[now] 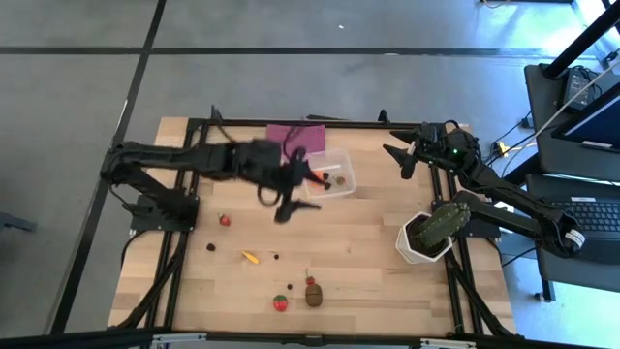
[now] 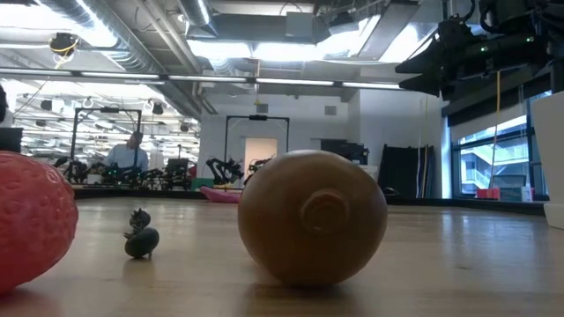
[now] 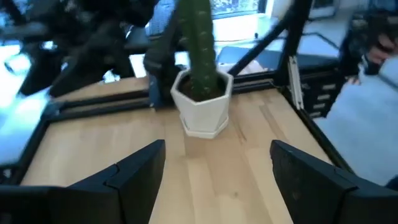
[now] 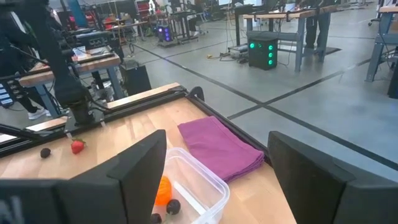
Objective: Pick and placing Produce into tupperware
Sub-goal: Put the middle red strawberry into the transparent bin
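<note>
**A:** Pale wood planks make up the table (image 1: 368, 247), framed in black rail. Where is the tupperware?

**B:** Upper middle of the high view: the tupperware (image 1: 341, 184), clear plastic, square with rounded corners. Inside lie an orange piece (image 4: 163, 190) and small dark bits (image 4: 173, 206). Touching its far edge is a flat folded purple cloth (image 1: 294, 137).

**A:** And the loose produce?

**B:** Scattered toward the lower middle of the high view: a red piece (image 1: 225, 220), a dark bit (image 1: 210, 247), a yellow banana (image 1: 250, 257), a strawberry (image 1: 280, 302) and a smooth brown oval lump (image 1: 314, 295). In the low view the lump fills the centre.

**A:** The arms?

**B:** The left gripper (image 1: 288, 201) hangs just beside the container's left edge, fingers spread wide, nothing between them. The right gripper (image 1: 399, 155) sits right of the container, also spread wide and empty.

**A:** Anything in the way?

**B:** A ribbed green cactus (image 1: 445, 221) in a faceted white pot (image 1: 418, 244) stands at the table's right edge. Bare wood lies open between it and the produce.
</note>
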`<state>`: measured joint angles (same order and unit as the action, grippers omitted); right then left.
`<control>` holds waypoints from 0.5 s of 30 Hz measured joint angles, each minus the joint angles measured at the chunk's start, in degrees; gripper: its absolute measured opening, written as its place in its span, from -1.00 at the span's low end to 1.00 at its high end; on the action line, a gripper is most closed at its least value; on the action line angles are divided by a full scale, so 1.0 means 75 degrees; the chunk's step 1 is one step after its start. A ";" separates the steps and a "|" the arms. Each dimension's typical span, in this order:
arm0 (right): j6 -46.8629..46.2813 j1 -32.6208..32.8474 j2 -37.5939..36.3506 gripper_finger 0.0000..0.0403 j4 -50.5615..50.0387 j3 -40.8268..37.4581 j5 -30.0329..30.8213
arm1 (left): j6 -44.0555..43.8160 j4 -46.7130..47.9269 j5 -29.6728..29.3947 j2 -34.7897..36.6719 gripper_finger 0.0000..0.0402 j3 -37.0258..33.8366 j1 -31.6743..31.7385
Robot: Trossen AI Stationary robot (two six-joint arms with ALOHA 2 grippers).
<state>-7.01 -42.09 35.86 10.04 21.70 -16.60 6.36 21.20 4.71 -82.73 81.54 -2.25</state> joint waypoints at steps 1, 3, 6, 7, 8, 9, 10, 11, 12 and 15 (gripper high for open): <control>0.0000 0.0000 0.0000 0.40 -0.0008 -0.0001 0.0000 | 0.0078 -0.0040 -0.0285 -0.0038 0.39 0.0004 -0.0224; 0.0000 0.0003 0.0000 0.40 -0.0005 -0.0001 -0.0003 | 0.0109 0.0055 -0.0966 -0.0147 0.39 0.0008 -0.0613; -0.0005 0.0002 0.0000 0.40 -0.0005 -0.0001 -0.0007 | 0.0233 0.0058 -0.1680 -0.0383 0.39 0.0005 -0.1173; -0.0003 0.0001 0.0000 0.40 -0.0005 0.0000 -0.0009 | 0.0263 0.0039 -0.1815 -0.0450 0.39 0.0005 -0.1350; -0.0003 0.0000 0.0000 0.40 -0.0008 -0.0001 -0.0009 | 0.0272 0.0021 -0.1927 -0.0527 0.39 0.0005 -0.1523; -0.0003 0.0000 0.0000 0.40 -0.0005 -0.0001 -0.0009 | 0.0266 -0.0005 -0.1984 -0.0623 0.38 0.0005 -0.1673; -0.0003 0.0001 0.0000 0.40 -0.0006 -0.0001 -0.0009 | 0.0261 0.0002 -0.2037 -0.0730 0.38 0.0005 -0.1803; -0.0003 0.0002 0.0000 0.40 -0.0008 -0.0001 -0.0012 | 0.0261 0.0008 -0.2099 -0.0850 0.37 0.0005 -0.1925; -0.0003 0.0001 0.0000 0.40 -0.0008 0.0001 -0.0012 | 0.0261 -0.0016 -0.2146 -0.0983 0.36 0.0005 -0.2048; 0.0000 0.0003 0.0000 0.40 -0.0008 -0.0001 -0.0013 | 0.0381 -0.0222 -0.2229 -0.1356 0.34 0.0002 -0.2317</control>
<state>-7.01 -42.06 35.86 9.98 21.69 -16.70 9.22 19.53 -12.00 -92.90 81.56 -19.63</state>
